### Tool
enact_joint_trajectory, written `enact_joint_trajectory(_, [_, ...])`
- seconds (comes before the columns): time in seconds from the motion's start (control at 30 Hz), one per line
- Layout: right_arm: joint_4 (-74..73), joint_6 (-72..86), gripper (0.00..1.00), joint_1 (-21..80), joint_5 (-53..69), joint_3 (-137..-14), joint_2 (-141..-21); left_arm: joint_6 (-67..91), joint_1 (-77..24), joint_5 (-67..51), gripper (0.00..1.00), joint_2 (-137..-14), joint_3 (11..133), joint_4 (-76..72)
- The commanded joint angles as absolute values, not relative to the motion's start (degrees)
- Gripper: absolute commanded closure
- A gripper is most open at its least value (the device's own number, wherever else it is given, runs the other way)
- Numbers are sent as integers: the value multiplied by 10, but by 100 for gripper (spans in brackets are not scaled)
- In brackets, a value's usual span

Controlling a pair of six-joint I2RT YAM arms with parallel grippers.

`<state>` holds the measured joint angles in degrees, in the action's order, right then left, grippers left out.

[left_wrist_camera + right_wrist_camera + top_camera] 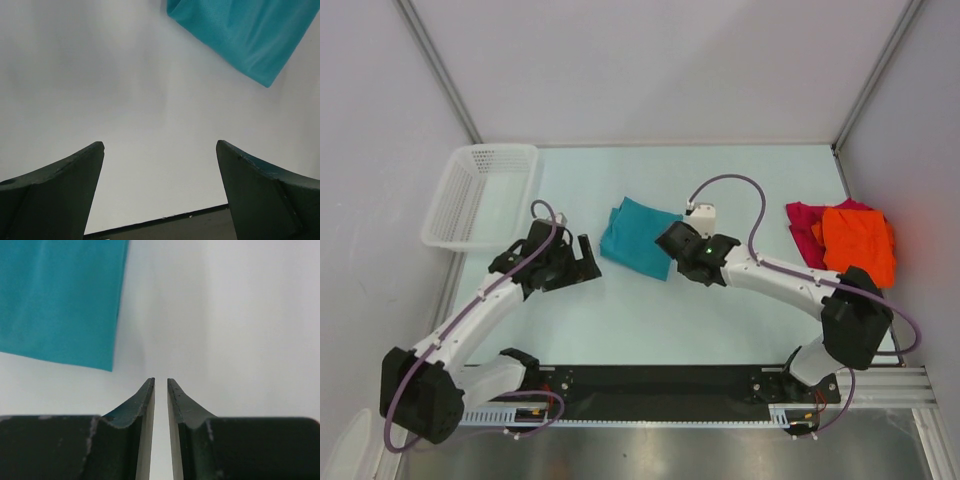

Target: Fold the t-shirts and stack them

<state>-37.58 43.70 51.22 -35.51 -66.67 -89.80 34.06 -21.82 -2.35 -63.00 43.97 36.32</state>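
A folded teal-blue t-shirt (638, 235) lies in the middle of the table; it also shows in the left wrist view (240, 35) and the right wrist view (60, 300). An orange t-shirt (860, 243) lies folded on top of a magenta-red t-shirt (805, 225) at the right edge. My left gripper (577, 260) (160, 145) hovers wide open just left of the teal shirt, holding nothing. My right gripper (669, 240) (161, 380) sits at the teal shirt's right edge. Its jaws stand a narrow gap apart, with only bare table between them.
A white plastic mesh basket (495, 150) stands at the back left. Grey walls close in the table on three sides. The black rail (660, 380) carrying the arm bases runs along the near edge.
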Motion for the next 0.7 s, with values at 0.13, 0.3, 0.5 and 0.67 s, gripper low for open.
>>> enact_joint_trajectory(0.13, [-373,525,78,523,-351,-590,-827,354,-214,-3,1,-555,400,388])
enact_joint_trajectory(0.3, [-392,557,78,542,-361,-582,-823,357,-213,-13,1,-546,406,402])
enact_joint_trajectory(0.5, [-400,590,78,555,-391,-555,-747,341,-213,69,0,-496,482,477])
enact_joint_trajectory(0.67, [-424,600,76,552,-411,-550,-720,307,-213,132,0,-510,549,524])
